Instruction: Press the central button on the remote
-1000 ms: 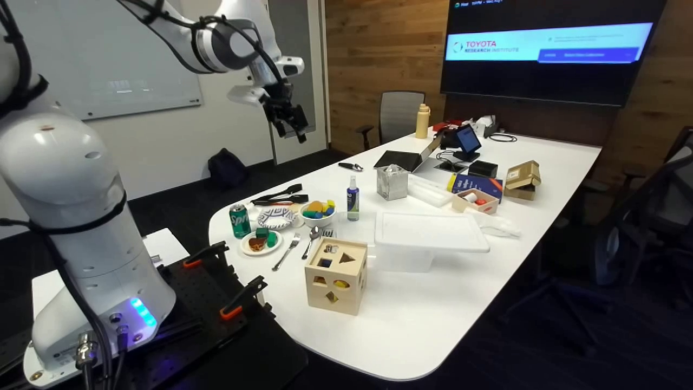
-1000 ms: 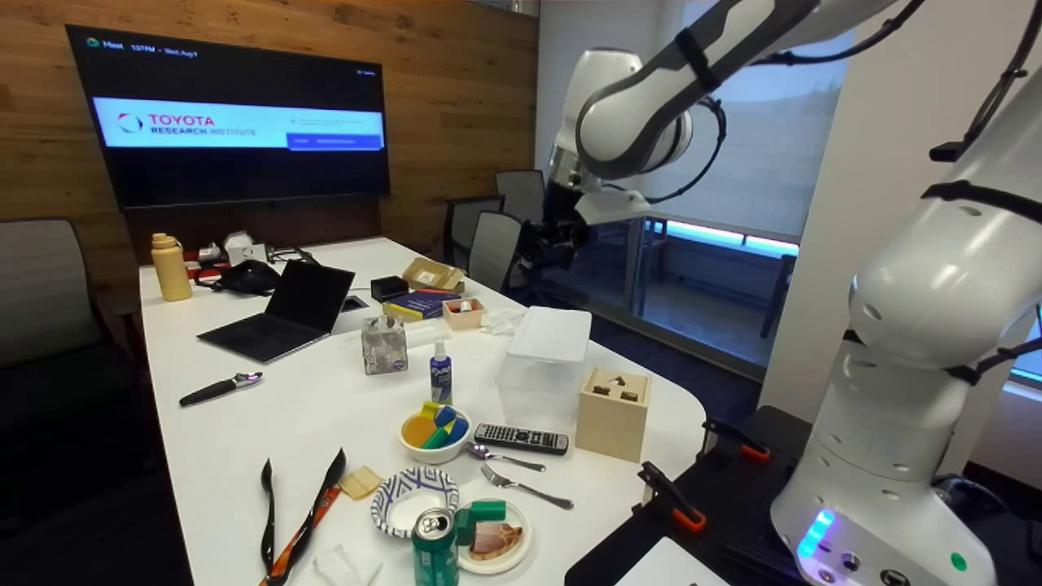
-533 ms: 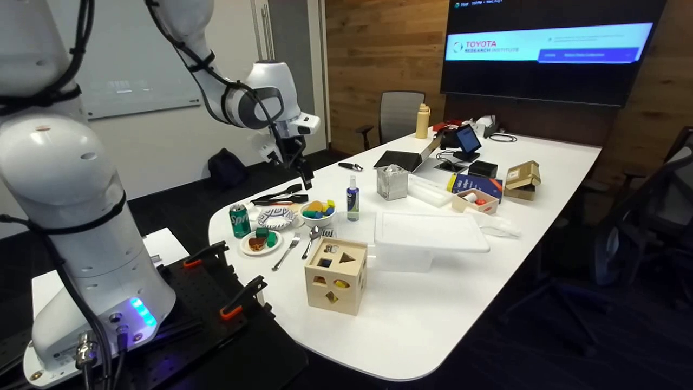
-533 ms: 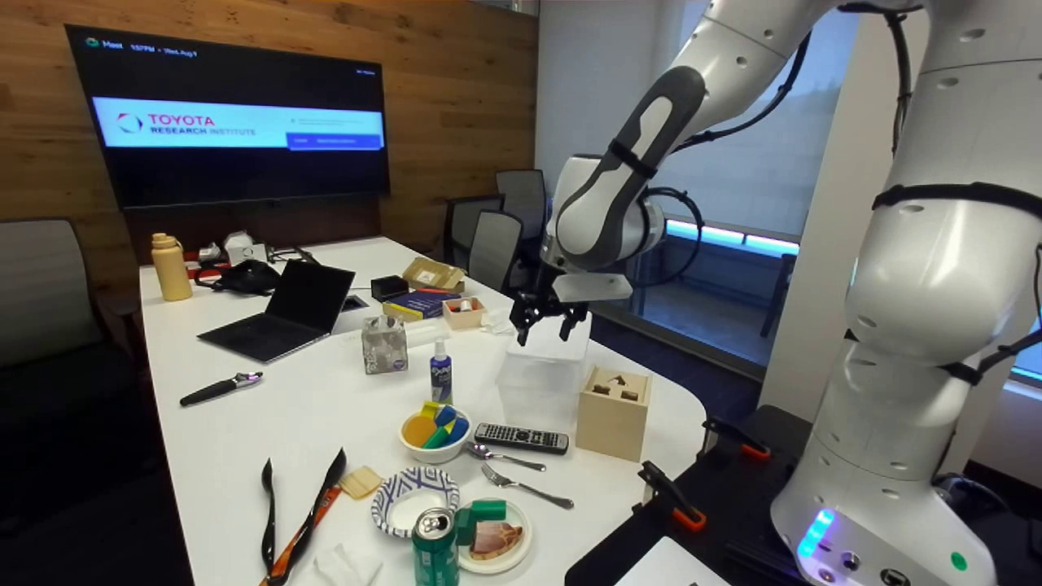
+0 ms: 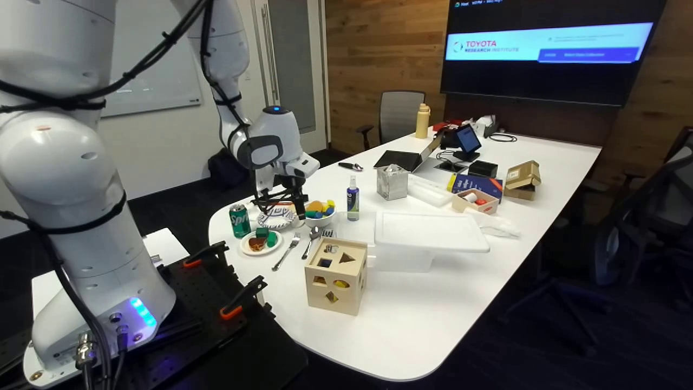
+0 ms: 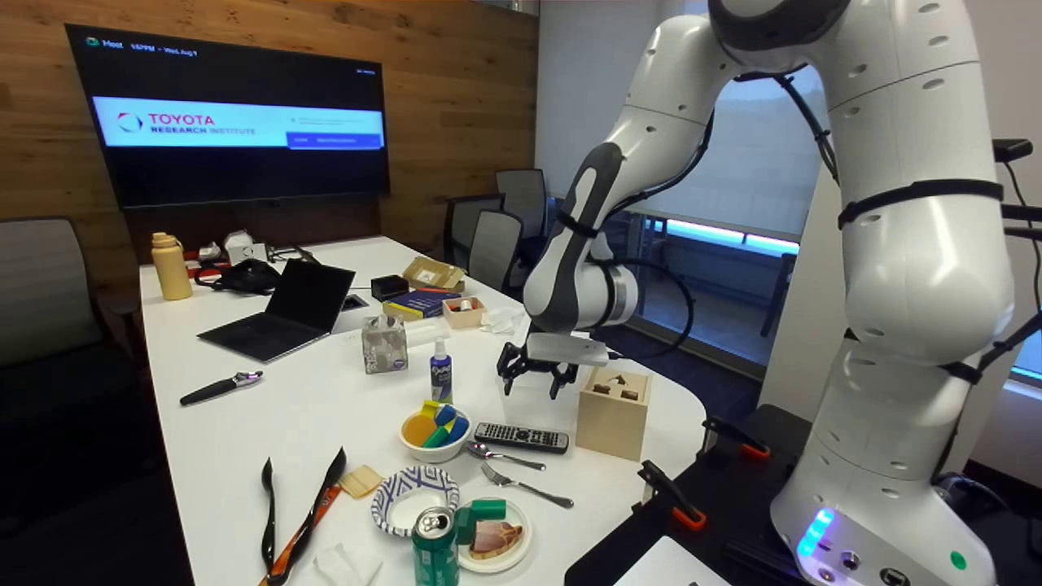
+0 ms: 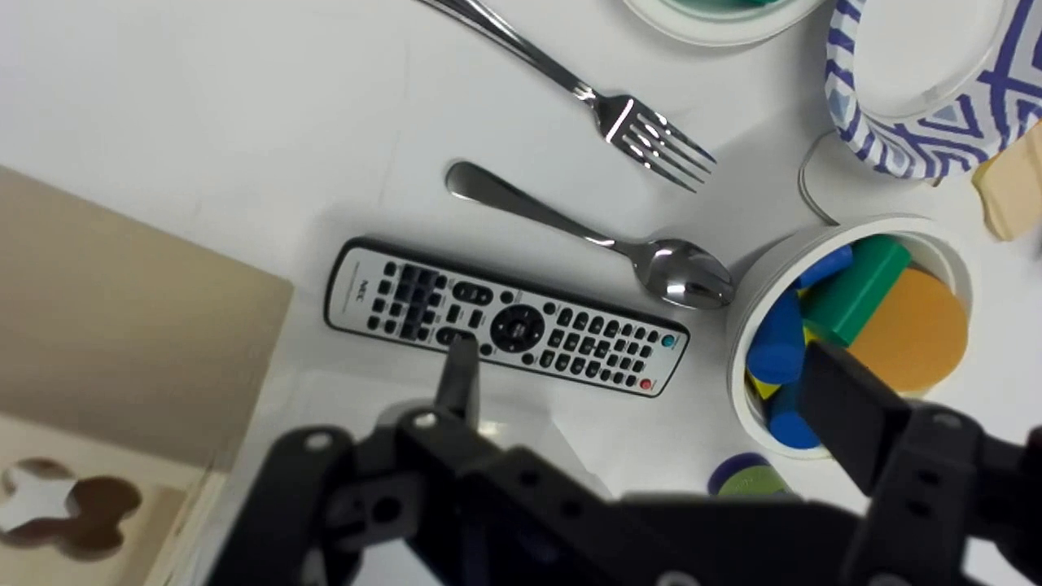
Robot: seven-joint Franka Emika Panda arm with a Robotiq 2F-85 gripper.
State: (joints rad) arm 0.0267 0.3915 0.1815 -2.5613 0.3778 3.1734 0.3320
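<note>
Wood panelling (image 6: 464,114) and a wall screen (image 6: 244,175) stand behind a long white tabletop (image 6: 269,423). On it the remote (image 7: 570,346) lies below the fingers (image 7: 855,415) and apart from them, its round central button (image 7: 518,327) facing up, nearer one finger than the other. The fingers stand wide apart, holding nothing. Beyond the remote from the fingers come a spoon (image 7: 651,259), then a fork (image 7: 619,118); a bowl (image 6: 434,456) sits past the remote's end, towards the finger farther from the button. The step in hand looks like the approach, no press made yet. Next, I judge, the fingers should draw together into one blunt tip, centre over the button and come straight down lightly, as the remote may slide. In the wrist view one of the fingers overlaps the remote's long edge, so the height left is hard to tell, and the button's lettering is unreadable. In an exterior view a wooden box (image 5: 331,276) hides most of the remote; a plate (image 7: 692,32) is cut off at the wrist view's edge
</note>
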